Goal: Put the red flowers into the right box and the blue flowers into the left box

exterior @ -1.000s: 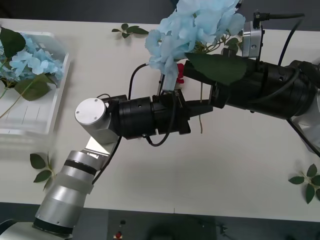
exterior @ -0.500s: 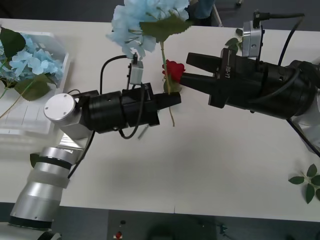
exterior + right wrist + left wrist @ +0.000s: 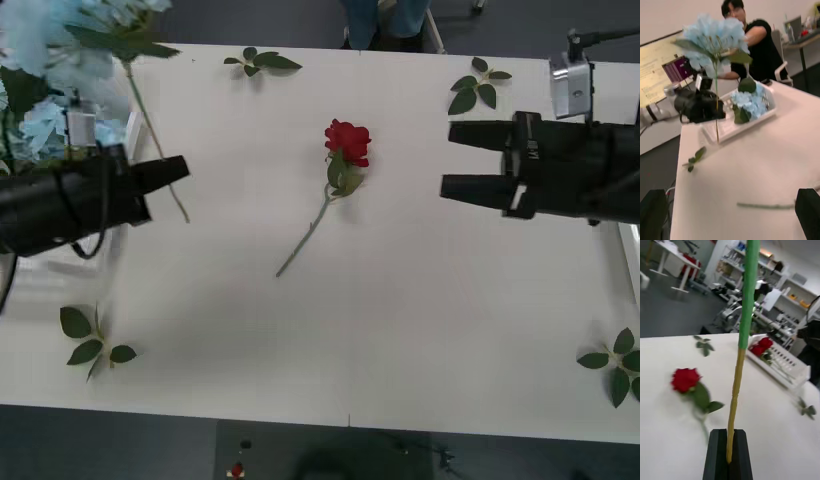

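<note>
Left hand carried blue flower leftward; right hand withdrew.

One red rose lies on the table; two more sit in the right box. Two blue flowers show. Four leaf sprigs lie loose.

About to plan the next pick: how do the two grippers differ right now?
The left gripper is shut on a blue flower stem; the right gripper is open and holds nothing.
The left gripper sits at the table's left side beside the left box, with the bloom upright above it; the right gripper hangs at the right, pointing toward the red flower lying mid-table.
Both have black fingers.
</note>
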Controlling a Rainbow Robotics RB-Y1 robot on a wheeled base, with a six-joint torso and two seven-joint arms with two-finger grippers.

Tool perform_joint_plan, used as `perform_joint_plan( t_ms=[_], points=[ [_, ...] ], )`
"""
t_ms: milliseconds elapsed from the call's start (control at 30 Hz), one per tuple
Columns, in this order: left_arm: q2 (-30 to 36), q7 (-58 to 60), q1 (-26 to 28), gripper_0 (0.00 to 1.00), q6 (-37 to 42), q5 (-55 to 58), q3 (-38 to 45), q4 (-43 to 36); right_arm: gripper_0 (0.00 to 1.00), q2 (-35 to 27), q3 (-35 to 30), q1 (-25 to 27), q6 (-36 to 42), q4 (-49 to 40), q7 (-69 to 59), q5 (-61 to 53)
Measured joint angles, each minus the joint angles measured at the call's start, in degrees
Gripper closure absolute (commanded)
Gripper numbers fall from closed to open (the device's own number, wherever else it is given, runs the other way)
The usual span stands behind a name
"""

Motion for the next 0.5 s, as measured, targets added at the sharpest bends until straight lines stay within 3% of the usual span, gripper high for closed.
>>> perform_joint_plan(
  t_ms=[167,367,500],
  points=[
    [6.0,1.3,-0.8,1.00,1.4,-8.6,6.7,0.0,0.00,-9.6,0.0,0.0,7.6,6.0,0.1,-4.2],
    [11.8,30.5,-4.1,1.00,5.1,-24.7,11.3,-0.1,0.00,-17.2,0.0,0.1,11.1,6.9,0.1,-6.6],
    [14.6,34.7,-6.0,1.00,5.8,-36.0,12.9,-0.1,0.00,-20.3,0.0,2.5,8.6,4.2,0.1,-9.3]
  ],
)
